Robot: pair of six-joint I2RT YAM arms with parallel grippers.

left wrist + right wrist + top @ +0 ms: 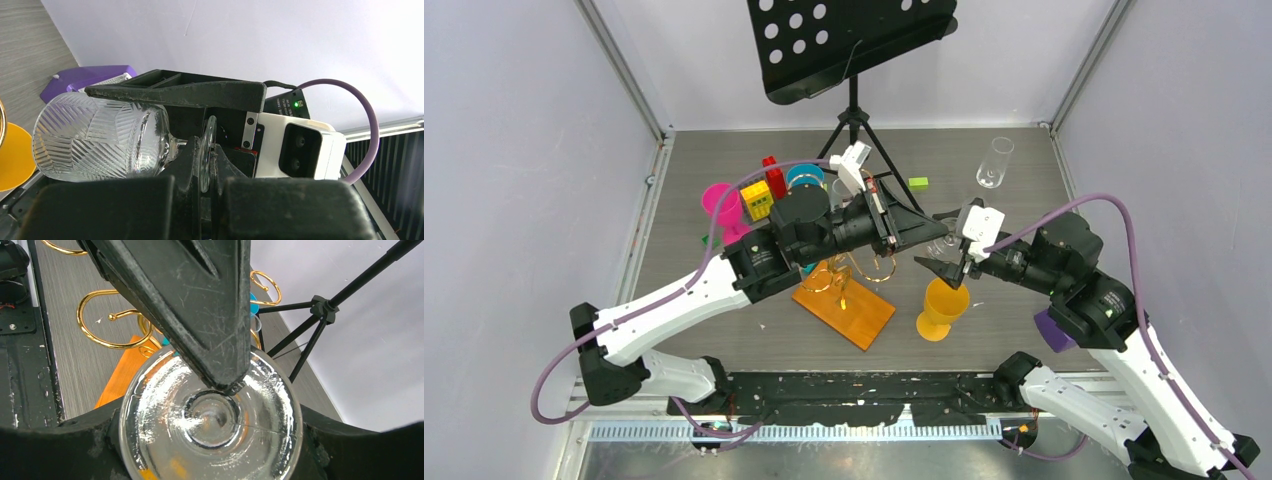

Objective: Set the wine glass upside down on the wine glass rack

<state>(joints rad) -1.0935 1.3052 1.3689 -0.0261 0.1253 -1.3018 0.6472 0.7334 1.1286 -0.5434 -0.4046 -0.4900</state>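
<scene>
Left tool (204,172) is clenched on the wine glass (95,137). The round foot (210,415) of the glass is pinched edge-on between its two black fingers, one on the stem side and one on the flat underside. In the right wrist view, this second finger (200,305) is seen as a dark wedge whose tip is pressed on the middle of the foot.

The glass is held in the air and is laid on its side. Its ribbed bowl is pointed away from the left tool and the right arm.

The right tool (951,262) is set wide around the bowl. One of its fingers (175,92) is laid along the top of the bowl and is touching it. The other finger is seen on the opposite side of the bowl.

In the top view, the two tools are met over the counter (764,345), just right of the wine glass rack (856,268). The gold loops of the rack are raised on a stem over an orange base (849,312). No loop is touched by the glass.

A yellow-orange cup (942,305) is placed upright on the counter below the tools, near the corner of the base. A black music stand (854,45) is seen at the far side.
</scene>
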